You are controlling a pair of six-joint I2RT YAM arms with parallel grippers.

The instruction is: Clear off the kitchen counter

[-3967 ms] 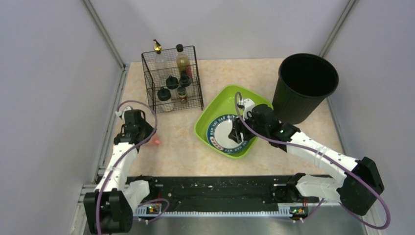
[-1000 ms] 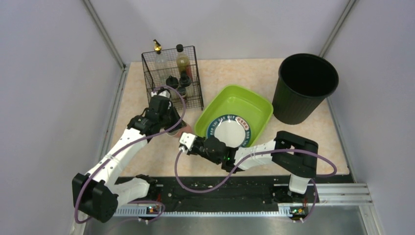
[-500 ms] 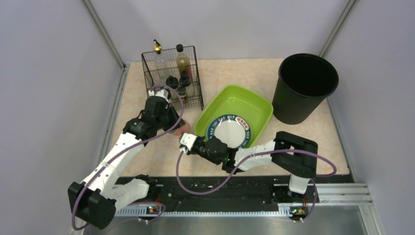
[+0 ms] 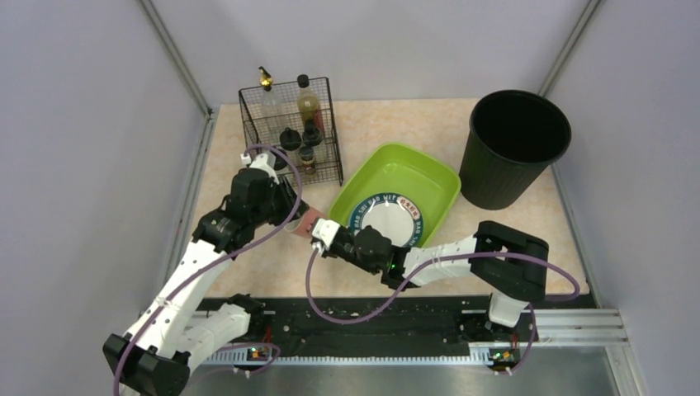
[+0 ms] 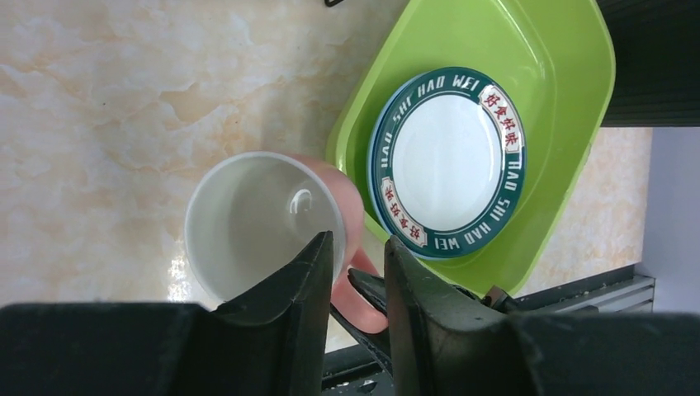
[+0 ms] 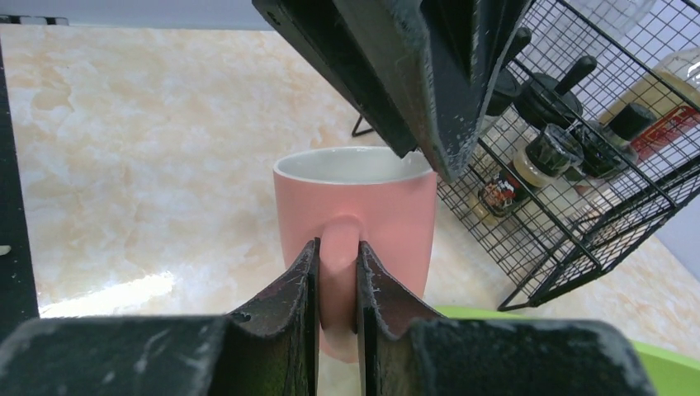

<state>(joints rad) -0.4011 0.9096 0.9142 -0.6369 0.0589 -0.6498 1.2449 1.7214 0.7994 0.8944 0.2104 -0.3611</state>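
The left pincer (image 5: pixel 357 247) has let go of the rim of the pink mug (image 6: pixel 388 206) and the right pincer (image 6: pixel 338 247) is pinching its handle, over the kitchen counter (image 4: pixel 388 124) beside the green tub (image 4: pixel 413 165), so I think the 2 are passing it across.

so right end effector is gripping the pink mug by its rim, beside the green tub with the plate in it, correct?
Not the rim. The right end effector is pinching the pink mug by its handle, one finger on each side of it, as the right wrist view shows. The rest stands: the mug is beside the green tub with the plate in it.
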